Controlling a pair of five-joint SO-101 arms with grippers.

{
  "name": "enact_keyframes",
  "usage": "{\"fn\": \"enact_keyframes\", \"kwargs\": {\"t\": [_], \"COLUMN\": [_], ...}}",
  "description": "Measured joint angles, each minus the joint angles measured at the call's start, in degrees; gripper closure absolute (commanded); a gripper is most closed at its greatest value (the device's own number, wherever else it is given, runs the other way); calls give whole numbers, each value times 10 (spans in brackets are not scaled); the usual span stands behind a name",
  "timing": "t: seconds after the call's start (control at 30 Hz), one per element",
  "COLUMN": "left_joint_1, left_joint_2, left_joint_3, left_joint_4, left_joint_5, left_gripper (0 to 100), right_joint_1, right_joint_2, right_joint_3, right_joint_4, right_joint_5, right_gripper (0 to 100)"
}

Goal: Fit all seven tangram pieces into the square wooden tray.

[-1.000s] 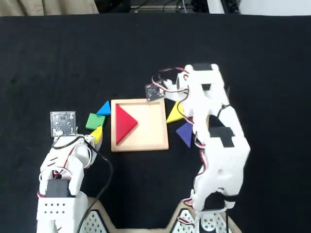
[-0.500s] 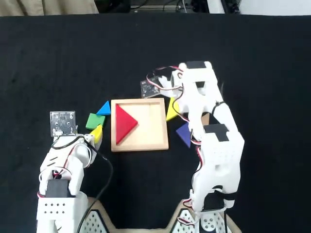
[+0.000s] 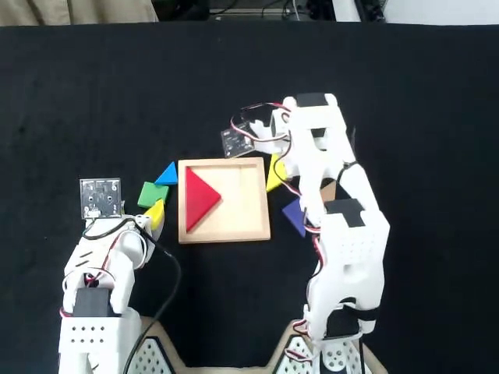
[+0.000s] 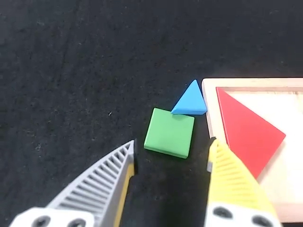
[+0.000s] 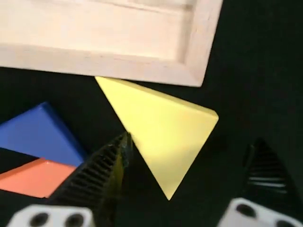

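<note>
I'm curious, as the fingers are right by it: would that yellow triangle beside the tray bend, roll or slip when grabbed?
The yellow triangle looks thick and solid, so probably stiff. Lying flat with straight edges, it shouldn't roll. Its smooth faces might slip when squeezed.

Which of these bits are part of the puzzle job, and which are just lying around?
Job: wooden tray, red triangle, green square, light blue triangle, yellow triangle, dark blue triangle, orange piece.
Lying about: black cloth, curtain.
</note>
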Motion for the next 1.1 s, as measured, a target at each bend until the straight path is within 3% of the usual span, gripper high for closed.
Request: {"fn": "enact_keyframes", "kwargs": {"t": [0.2,0.83,1.1], "left_joint_1": [0,0,0], "left_joint_2": [0,0,0], "left_joint_3": [0,0,0], "left_joint_4": [0,0,0], "left_joint_5": [0,0,0], "left_gripper": [748,748,748], "right_joint_1": [-26,-7,10], "right_joint_2": [14,83,83], "right_joint_3": [-1,-72,-82], "right_joint_4": [0,70,70], "right_joint_5": [18,55,56], "right_gripper": [634,636,866]}}
